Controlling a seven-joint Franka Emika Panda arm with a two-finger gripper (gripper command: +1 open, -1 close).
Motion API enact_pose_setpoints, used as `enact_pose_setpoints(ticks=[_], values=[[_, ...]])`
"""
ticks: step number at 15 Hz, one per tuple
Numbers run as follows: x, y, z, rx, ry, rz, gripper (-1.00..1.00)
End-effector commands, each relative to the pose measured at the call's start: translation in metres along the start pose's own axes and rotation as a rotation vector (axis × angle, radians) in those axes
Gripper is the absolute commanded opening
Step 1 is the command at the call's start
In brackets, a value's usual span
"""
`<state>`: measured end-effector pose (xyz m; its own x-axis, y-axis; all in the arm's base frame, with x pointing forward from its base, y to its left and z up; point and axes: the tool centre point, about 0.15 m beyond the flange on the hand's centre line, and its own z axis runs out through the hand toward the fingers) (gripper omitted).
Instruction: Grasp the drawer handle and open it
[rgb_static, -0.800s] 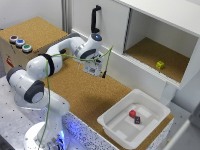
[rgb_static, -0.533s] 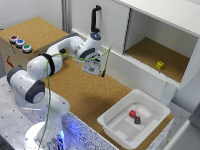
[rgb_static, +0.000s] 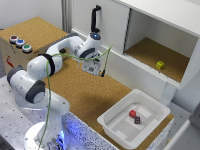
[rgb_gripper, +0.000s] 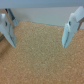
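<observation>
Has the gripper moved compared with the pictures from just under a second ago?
No. In the exterior view the gripper sits at the same spot below the drawer handle, over the cork surface, jaws open and holding nothing.

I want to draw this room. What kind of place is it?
Probably a robot test lab: a white robot arm on a cork-topped bench, a white cabinet with a black bar handle, and coloured push buttons.

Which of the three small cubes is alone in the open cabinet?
The yellow-green cube; the red cube and dark cube lie in the white tub.
</observation>
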<state>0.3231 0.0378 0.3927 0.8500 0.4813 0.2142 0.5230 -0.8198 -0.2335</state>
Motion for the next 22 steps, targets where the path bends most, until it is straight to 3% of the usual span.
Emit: enact_pose_setpoints(ticks=[1, 7, 10, 13, 17, 22], values=[[0.021, -0.053, 0.003, 0.008, 0.014, 0.056, 1.00], [0.078, -0.144, 0.042, 0.023, 0.014, 0.119, 1.00], [0.086, -0.157, 0.057, -0.015, 0.004, 0.179, 1.00], [0.090, -0.171, 0.058, -0.023, 0.047, 0.265, 1.00], [0.111, -0.200, 0.067, -0.004, 0.088, 0.303, 1.00], [0.138, -0.223, 0.101, 0.027, 0.052, 0.277, 1.00]])
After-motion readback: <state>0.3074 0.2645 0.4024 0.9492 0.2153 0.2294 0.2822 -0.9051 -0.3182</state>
